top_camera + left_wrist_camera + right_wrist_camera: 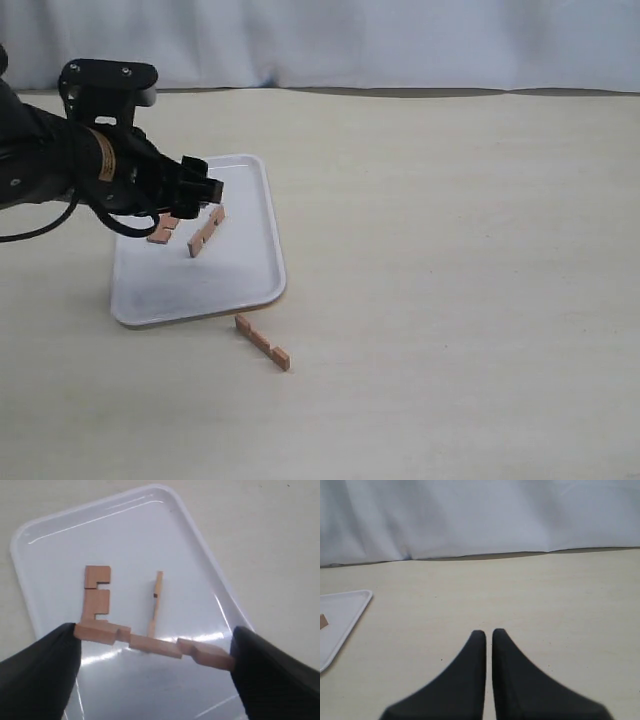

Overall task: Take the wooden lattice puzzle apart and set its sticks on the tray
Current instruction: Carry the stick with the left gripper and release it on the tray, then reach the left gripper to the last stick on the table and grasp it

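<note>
L claw (154, 642) hangs over the tray (200, 545), pinching the held stick (155, 646) end to end, one pad on each tip. The bar spans the whole gap w/ its notches turned away from the palm. That lengthwise grip prob. suits so thin a piece, which could twist if nipped across its flat. Below the claw two more pieces lie on the tray: a flat stick (96, 595) under one finger's side, notches showing, and an edge-up stick (156, 600) under the middle of the gap, near each other but apart. So the drop spot looks chosen beside them, inside the rim. How high the held stick sits I can't tell; in the exterior view the claw body covers it, though it seems a short drop. No assembled lattice puzzle shows in any view, so it looks fully apart, w/ this the third piece going down. A loose stick (262, 342) lies on the table (450, 300) just outside the tray's rim, well clear of the L claw, likely the next pick. R claw (488, 635) has its fingers pressed together on nothing, held high over the table away from the work, only a tray corner in its view, prob. parked to keep out of the way.
</note>
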Controlling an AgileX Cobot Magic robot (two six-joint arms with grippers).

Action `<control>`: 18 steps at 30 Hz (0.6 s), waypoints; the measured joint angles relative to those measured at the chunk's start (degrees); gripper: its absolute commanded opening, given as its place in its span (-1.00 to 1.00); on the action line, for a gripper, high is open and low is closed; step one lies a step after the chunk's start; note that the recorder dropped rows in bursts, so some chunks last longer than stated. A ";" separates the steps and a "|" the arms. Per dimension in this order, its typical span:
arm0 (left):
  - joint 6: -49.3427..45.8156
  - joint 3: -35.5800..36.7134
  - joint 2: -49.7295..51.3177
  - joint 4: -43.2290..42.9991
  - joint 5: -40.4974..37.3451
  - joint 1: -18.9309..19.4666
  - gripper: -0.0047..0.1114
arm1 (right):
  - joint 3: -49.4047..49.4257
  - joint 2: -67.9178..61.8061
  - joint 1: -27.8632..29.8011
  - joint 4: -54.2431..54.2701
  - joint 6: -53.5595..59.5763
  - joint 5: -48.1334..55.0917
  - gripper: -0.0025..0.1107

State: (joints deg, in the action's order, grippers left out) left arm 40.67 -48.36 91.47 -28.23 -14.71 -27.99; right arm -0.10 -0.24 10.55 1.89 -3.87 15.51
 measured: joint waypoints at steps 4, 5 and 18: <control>0.00 0.00 5.50 0.68 10.02 4.74 -0.92 | 0.00 0.00 0.00 0.00 0.00 0.00 -0.88; 0.00 0.00 7.44 0.94 14.71 5.88 -0.92 | 0.00 0.00 0.00 0.00 0.00 0.00 -0.88; 0.00 -2.39 16.56 0.07 19.18 11.14 0.22 | 0.00 0.00 0.00 0.00 0.00 0.00 -0.88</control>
State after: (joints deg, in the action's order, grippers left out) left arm 40.67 -50.74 108.04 -28.17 4.48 -16.85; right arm -0.10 -0.24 10.55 1.89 -3.87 15.51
